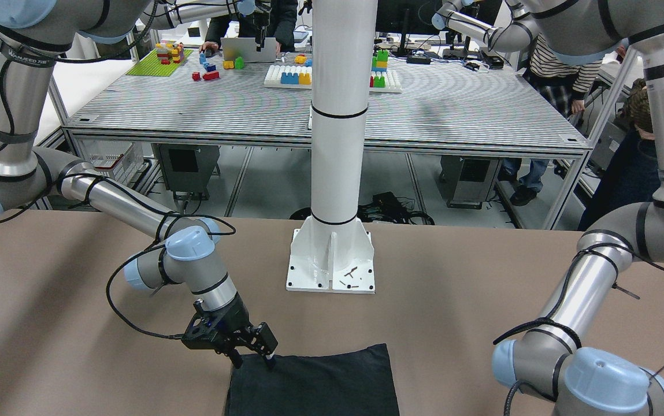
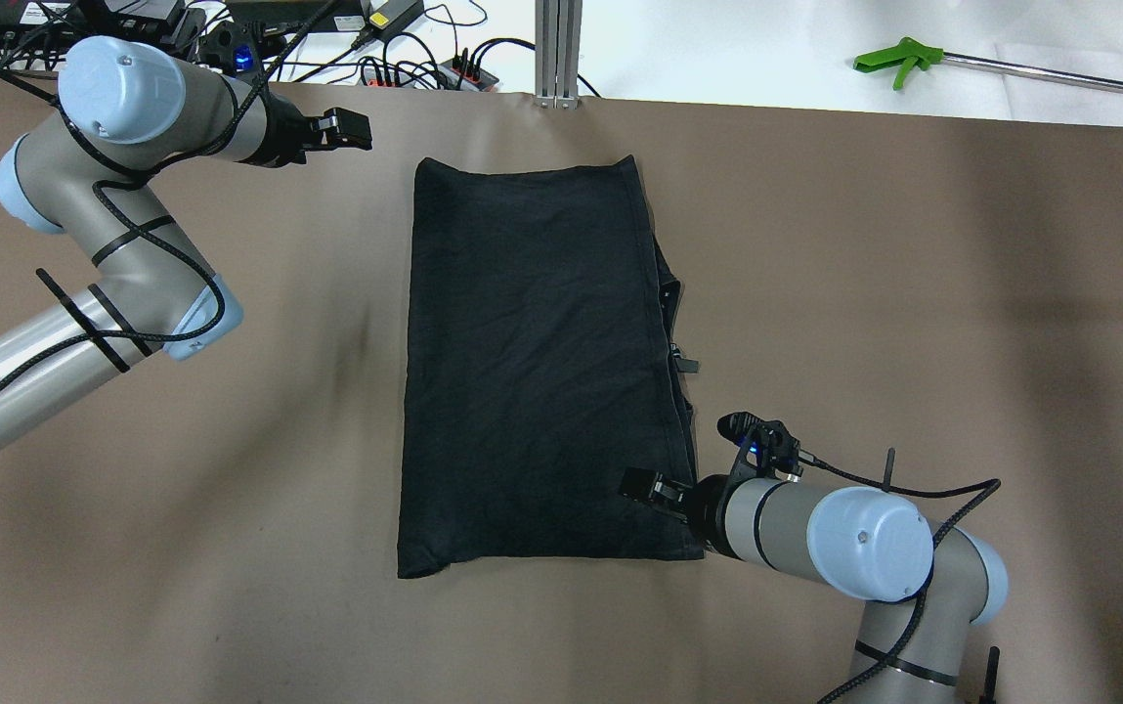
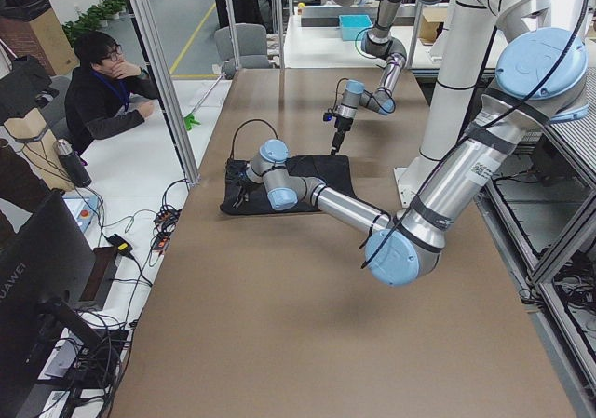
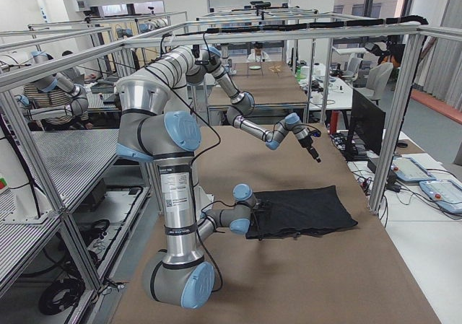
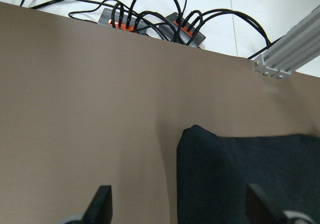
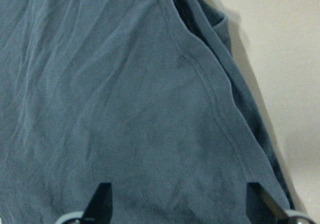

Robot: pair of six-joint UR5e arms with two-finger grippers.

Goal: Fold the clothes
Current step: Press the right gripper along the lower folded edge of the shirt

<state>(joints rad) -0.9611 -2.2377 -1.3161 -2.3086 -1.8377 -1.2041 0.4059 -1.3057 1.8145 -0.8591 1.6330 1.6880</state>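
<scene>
- Lying flat mid-table: black garment, folded into a tall rectangle, its long sides running near to far on the brown table.
- Its right edge is showing stacked layers, and an under layer is sticking out a little past the top one there.
- Right pincer is sitting low at the garment's near right corner. Its fingers are spread wide, with both tips over fabric in the wrist view. Nothing is being pinched. Whether the tips are touching the cloth: cannot tell.
- Left pincer is hanging above bare table, off the garment's far left corner and apart from it. Its fingers are spread and gripping nothing. The right-end view is showing it well up off the surface.
- Left wrist camera is looking down on that far left corner, with power strips lying beyond the table's far edge.
- Green-handled reach tool is lying on the white surface past the table's far right, well apart from the garment.
- White mast base is standing on the table's near side, between the two arms.
- A person is sitting beyond the table's far side.
</scene>
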